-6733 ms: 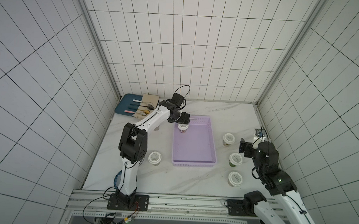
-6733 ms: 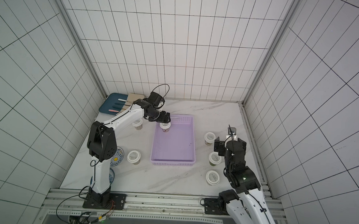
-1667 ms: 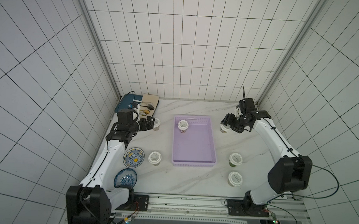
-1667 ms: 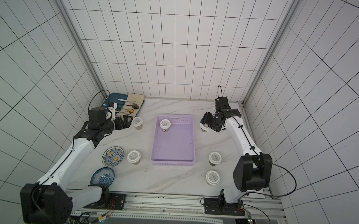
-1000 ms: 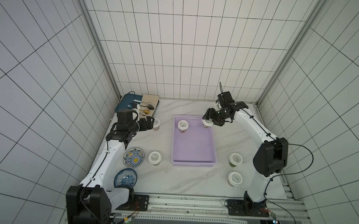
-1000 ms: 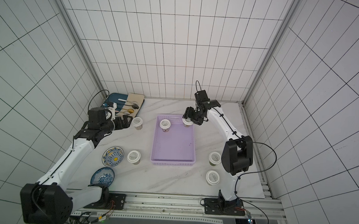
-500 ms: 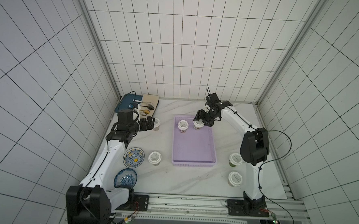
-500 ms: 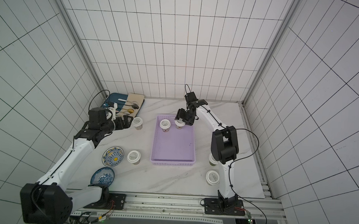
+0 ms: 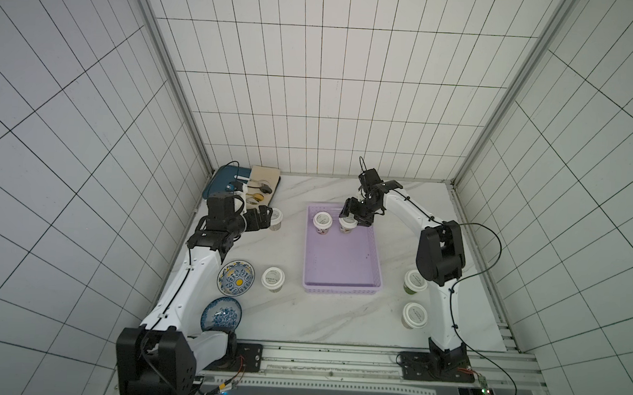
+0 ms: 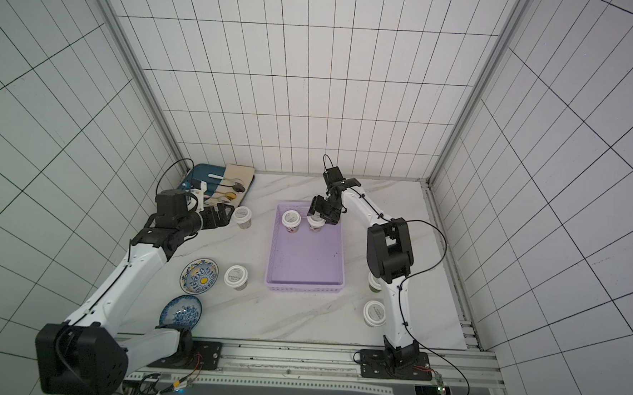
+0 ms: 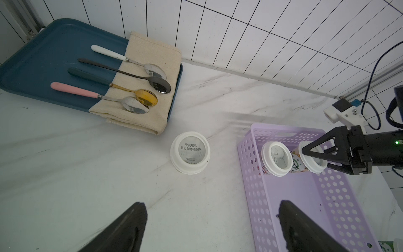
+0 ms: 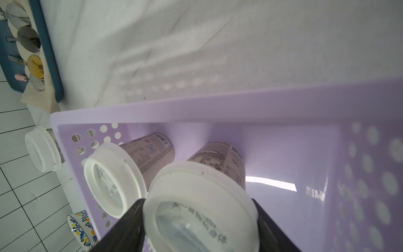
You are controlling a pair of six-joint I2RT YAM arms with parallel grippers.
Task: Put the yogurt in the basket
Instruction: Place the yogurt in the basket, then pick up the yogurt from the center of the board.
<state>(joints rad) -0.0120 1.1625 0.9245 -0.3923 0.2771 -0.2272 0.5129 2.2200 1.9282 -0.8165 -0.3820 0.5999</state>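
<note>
the right gripper [image 10: 317, 217] pinches a yogurt cup [image 12: 199, 209] by its white lid, one finger on each side, inside the lilac basket [image 9: 341, 289] at the basket's 12 o'clock end as a top view shows it. i cannot tell whether the cup's base rests on the basket floor. if it hangs above, letting go now would likely land it on an edge and topple it. at the held cup's 9 o'clock a second cup [image 9: 322, 221] stands in the basket just beside it, lids nearly touching. the finger on that side has little room, so spreading wide or sliding sideways on the way out could knock this neighbour over. lifting before both fingers clear the lid could drag the cup up with them. further out, the left gripper [image 11: 211, 204] is spread wide and empty, facing a lone cup [image 11: 190, 155] on the table near the spoon tray [image 11: 43, 65]. a low or off-centre approach could shove it away. another cup [image 9: 273, 278] stands at the basket's 8 o'clock and two cups [image 9: 415, 314] at its 4 o'clock, close under the right arm, which might sweep them on its return.
</note>
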